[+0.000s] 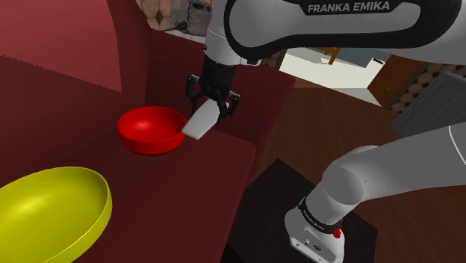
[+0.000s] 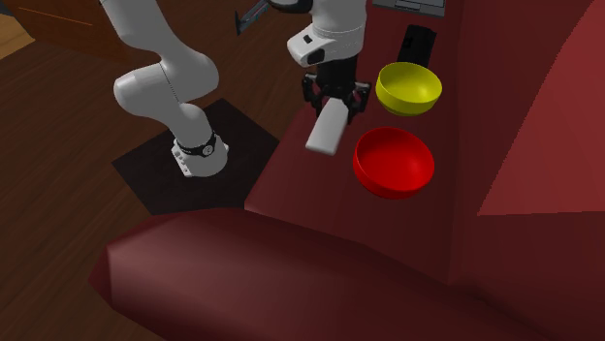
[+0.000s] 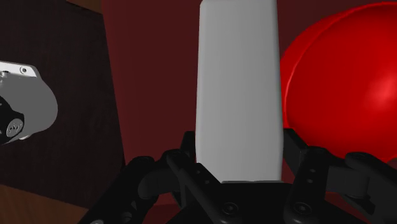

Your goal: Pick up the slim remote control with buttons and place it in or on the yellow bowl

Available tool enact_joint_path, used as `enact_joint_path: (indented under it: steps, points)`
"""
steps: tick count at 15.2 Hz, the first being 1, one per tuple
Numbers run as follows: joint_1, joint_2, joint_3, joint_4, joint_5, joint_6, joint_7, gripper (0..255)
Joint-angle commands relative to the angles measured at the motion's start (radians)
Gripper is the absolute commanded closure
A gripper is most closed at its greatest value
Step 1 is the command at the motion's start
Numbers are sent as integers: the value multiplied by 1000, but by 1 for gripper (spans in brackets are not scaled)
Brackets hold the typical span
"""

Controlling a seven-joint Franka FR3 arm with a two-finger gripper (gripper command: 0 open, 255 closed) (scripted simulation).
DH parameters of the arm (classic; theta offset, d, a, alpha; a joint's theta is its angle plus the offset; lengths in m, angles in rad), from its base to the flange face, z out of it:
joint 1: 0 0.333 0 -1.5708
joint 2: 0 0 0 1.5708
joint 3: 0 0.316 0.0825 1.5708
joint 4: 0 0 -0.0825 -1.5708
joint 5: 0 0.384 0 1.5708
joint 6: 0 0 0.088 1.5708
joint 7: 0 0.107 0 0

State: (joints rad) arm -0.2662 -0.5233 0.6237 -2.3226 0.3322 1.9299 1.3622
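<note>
Pincer: all-black two-finger gripper, clamped on one end of the remote.
Remote: slim, plain pale-grey slab, slanting out below the fingers, over the dark red sofa seat.
Red bowl: glossy round red bowl, on the seat just beside the remote's free end.
Yellow bowl: round yellow bowl, near the shoulder view's lower left, well apart from the remote.

Remote, just beside the red bowl: plain pale grey. Gripper: all black. Red bowl: glossy red. Yellow bowl, apart from the red bowl: plain yellow. Sofa under the red bowl: dark maroon, unpatterned. Arm: white, dark joints, white lettering on a dark band. Floor: dark brown wood grain.
</note>
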Motion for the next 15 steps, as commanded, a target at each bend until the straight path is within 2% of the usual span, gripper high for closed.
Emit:
enact_joint_path:
  steps: [1,6,10,13,15]
  points:
    - [2,31,48,37,0,4,56,255]
    - [-13,136,185,148,-32,20,206,255]
    - [-44,255,316,255,-104,32,348,255]
    - [-75,382,435,347,-211,37,485,255]
    - [-80,506,516,415,-333,31,605,255]
